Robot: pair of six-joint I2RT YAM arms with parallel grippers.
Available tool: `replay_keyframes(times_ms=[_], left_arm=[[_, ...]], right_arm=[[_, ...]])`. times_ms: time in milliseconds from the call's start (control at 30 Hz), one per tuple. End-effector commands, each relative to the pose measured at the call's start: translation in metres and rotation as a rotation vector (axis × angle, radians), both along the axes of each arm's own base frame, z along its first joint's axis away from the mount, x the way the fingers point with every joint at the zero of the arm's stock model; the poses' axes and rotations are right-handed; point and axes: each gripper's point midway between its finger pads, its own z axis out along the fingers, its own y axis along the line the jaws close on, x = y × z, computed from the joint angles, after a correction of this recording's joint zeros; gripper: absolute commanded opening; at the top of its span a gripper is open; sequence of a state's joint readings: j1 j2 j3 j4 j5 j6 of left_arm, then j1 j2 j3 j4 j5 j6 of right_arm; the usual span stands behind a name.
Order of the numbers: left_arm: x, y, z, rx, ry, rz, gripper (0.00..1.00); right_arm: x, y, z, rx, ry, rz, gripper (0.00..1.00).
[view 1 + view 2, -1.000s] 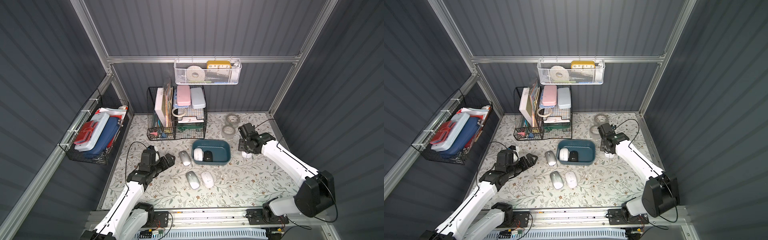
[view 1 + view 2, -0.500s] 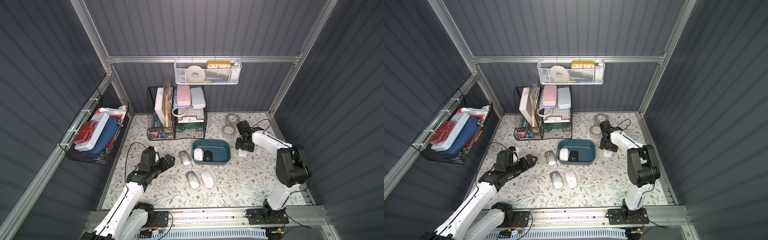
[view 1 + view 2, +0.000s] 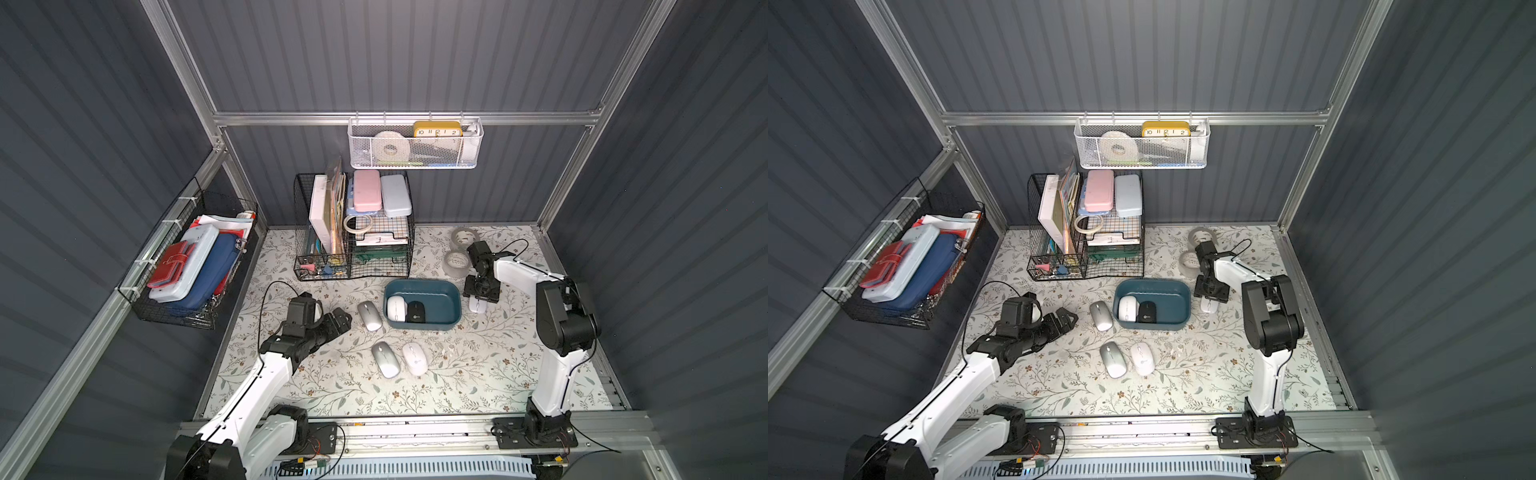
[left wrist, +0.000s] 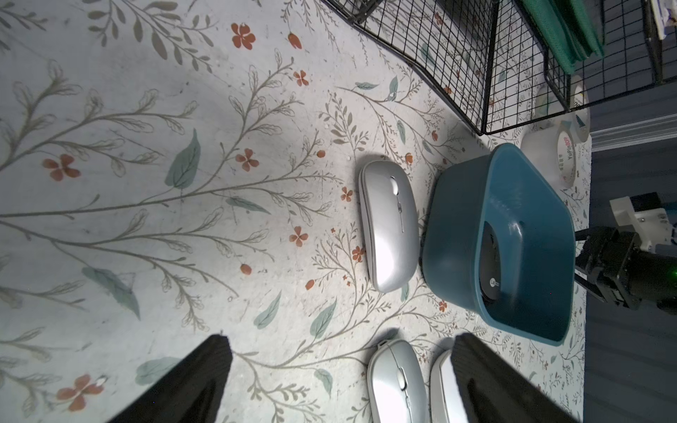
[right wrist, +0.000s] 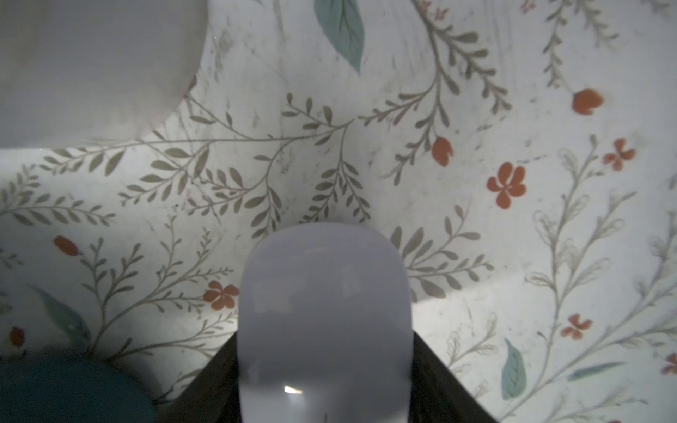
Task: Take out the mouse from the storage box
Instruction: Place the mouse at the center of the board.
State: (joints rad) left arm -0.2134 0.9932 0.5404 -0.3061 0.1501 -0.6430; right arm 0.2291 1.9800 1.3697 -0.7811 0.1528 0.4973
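- Tape roll (image 4: 564,157): "YuPinBOP" legible, in left wrist view only.
- Clock (image 3: 437,129) in mesh basket (image 3: 457,154): numerals 10, 11, 12, 1, 2.
- Box (image 3: 440,291): contains white mouse (image 3: 397,308) and black mouse (image 3: 416,311); white one hidden by box wall in left wrist view.
- Right gripper (image 3: 478,297): clamped on pale mouse (image 5: 324,311), outside box, just beside it.
- Left gripper (image 4: 340,344): jaws wide apart, over mat (image 3: 478,365), near silver mouse (image 4: 388,227).

white mouse (image 5: 324,322) cut off at wrist view's edge, mostly hidden beneath right gripper (image 3: 480,297)
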Motion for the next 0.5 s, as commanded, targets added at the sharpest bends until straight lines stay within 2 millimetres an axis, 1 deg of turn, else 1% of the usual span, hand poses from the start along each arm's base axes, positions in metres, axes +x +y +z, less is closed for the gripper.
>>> replay_keyframes(times_ms=[0,100,233,400,467], left_arm=[[0.007,-0.003,0.010,-0.010,-0.036,-0.015,0.99],[0.006,-0.002,0.010,-0.010,-0.039,-0.013,0.99],[0.003,-0.001,0.010,-0.005,-0.039,-0.010,0.99],[0.001,0.000,0.013,-0.005,-0.046,-0.009,0.99],[0.000,0.000,0.014,-0.007,-0.049,-0.010,0.99]], right_arm=[[0.010,0.001,0.001,0.008,-0.011,-0.006,0.67],[0.008,0.002,-0.002,0.015,-0.008,-0.011,0.71],[0.006,0.000,0.001,0.011,-0.015,-0.013,0.74],[0.002,-0.002,0.011,0.009,-0.029,-0.013,0.76],[-0.001,-0.003,0.021,0.010,-0.041,-0.015,0.76]])
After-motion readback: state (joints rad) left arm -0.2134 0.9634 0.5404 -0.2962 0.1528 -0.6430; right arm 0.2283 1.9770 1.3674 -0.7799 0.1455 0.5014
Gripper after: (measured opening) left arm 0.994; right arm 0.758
